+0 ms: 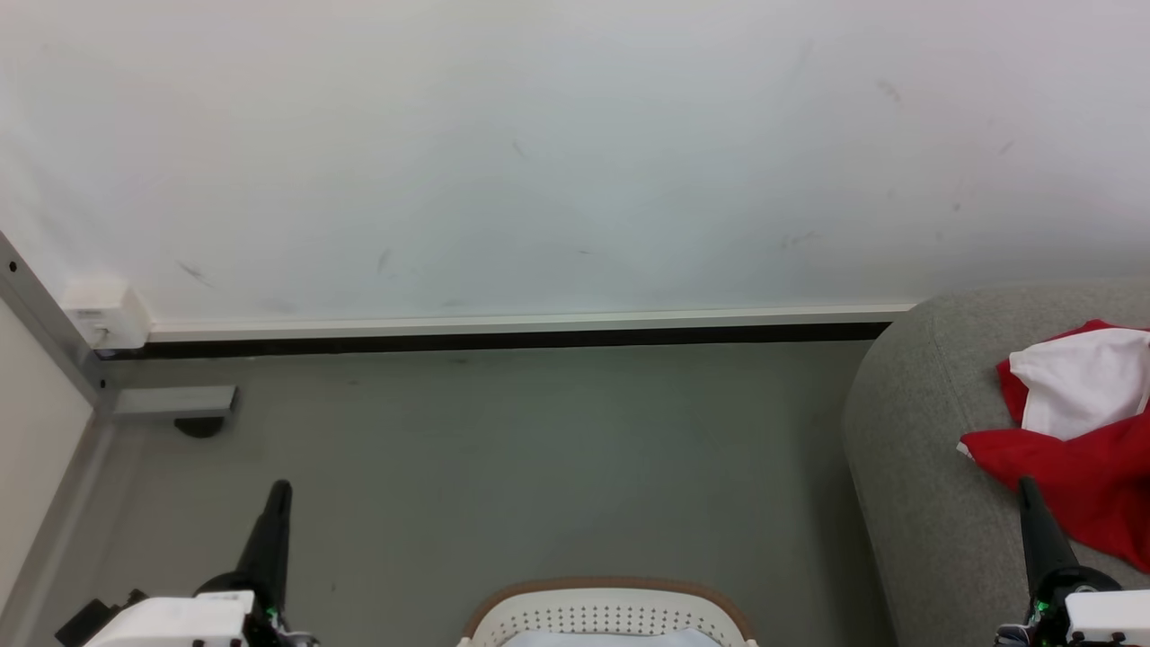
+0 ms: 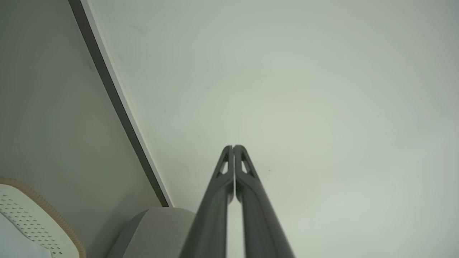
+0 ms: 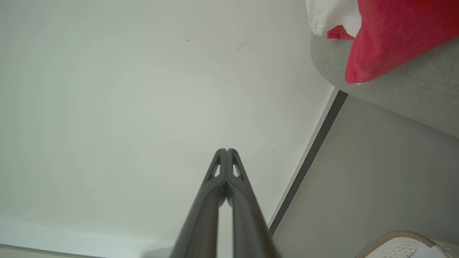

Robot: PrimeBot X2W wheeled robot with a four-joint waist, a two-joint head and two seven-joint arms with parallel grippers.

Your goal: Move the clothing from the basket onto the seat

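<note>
In the left wrist view the left gripper [image 2: 233, 147] has its two dark fingers pressed together from the tips down, with nothing between them, and they point at a bare pale wall [image 2: 304, 89]. In the right wrist view the right gripper [image 3: 226, 150] stands the same way, fingers closed tip to tip and holding nothing, set against the same wall. In the head view the left gripper rises from the lower left of the frame over the grey floor [image 1: 539, 467], and the right gripper rises from the lower right, its tips overlapping the lower edge of the clothing [image 1: 1078, 458]; whether they touch the fabric cannot be told. The clothing lies in a heap on the seat [image 1: 916, 431] at the right edge of the frame, red fabric below and a white panel above it. In the right wrist view a red fold lies on the seat near its rounded edge at the upper right. The basket [image 1: 611, 589] sits at the bottom centre of the head view, on the floor between the two grippers and apart from the seat, only its tan rim, perforated white wall and some white cloth inside it in frame. A dark baseboard [image 1: 503, 340] runs along the foot of the wall.
</note>
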